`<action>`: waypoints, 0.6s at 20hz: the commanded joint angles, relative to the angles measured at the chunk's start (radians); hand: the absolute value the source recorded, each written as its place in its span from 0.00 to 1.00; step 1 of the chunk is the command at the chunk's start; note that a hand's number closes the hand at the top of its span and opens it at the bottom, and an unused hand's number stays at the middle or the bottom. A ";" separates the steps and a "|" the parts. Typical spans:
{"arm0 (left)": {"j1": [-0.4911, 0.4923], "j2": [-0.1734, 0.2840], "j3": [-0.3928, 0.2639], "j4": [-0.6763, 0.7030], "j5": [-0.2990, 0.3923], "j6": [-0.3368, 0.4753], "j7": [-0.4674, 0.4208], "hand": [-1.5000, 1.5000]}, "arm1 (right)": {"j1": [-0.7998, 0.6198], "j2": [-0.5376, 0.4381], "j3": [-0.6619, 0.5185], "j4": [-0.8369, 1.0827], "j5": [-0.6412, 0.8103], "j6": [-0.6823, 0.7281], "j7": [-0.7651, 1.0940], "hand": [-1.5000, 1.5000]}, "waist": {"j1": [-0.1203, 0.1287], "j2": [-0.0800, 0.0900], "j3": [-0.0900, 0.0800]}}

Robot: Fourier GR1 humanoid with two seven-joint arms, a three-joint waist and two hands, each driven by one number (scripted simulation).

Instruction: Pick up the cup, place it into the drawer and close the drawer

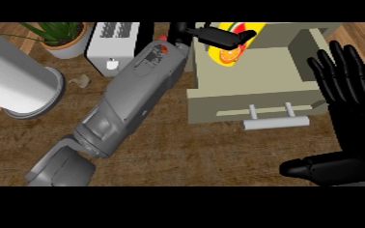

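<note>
Left robot hand [214,35], upper centre: fingers curled round one yellow cup with orange-and-red pattern [231,53], held over one open beige drawer [249,84]. Right robot hand [341,84], right edge: fingers straight, spread, upright. One wooden table [185,149] noted.

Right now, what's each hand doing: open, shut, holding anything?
Left hand: shut on the cup, over the open drawer.
Right hand: open, holding nothing, resting at the view's right edge.
</note>
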 commanded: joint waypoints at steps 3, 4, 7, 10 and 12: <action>-0.039 0.000 -0.094 0.075 0.058 0.024 -0.015 1.00 | -0.068 -0.013 0.017 0.019 -0.007 0.006 0.033 0.00 | -0.026 0.009 0.000; -0.033 0.000 -0.101 0.090 0.063 0.012 -0.019 1.00 | -0.024 -0.012 -0.009 0.012 -0.024 0.012 0.013 0.00 | -0.028 0.008 0.001; -0.038 0.000 -0.209 0.071 0.060 0.113 0.049 1.00 | -0.057 0.013 0.045 0.015 0.010 -0.007 0.031 0.00 | -0.050 0.009 0.001; 0.010 0.000 -0.275 0.057 0.061 0.101 0.034 0.00 | -0.089 0.018 0.016 0.054 0.000 -0.018 0.006 0.00 | -0.048 0.012 0.001; -0.048 0.000 -0.256 0.085 0.085 0.108 0.075 0.00 | -0.042 0.012 0.039 0.014 0.003 0.008 0.002 0.00 | -0.055 0.011 0.001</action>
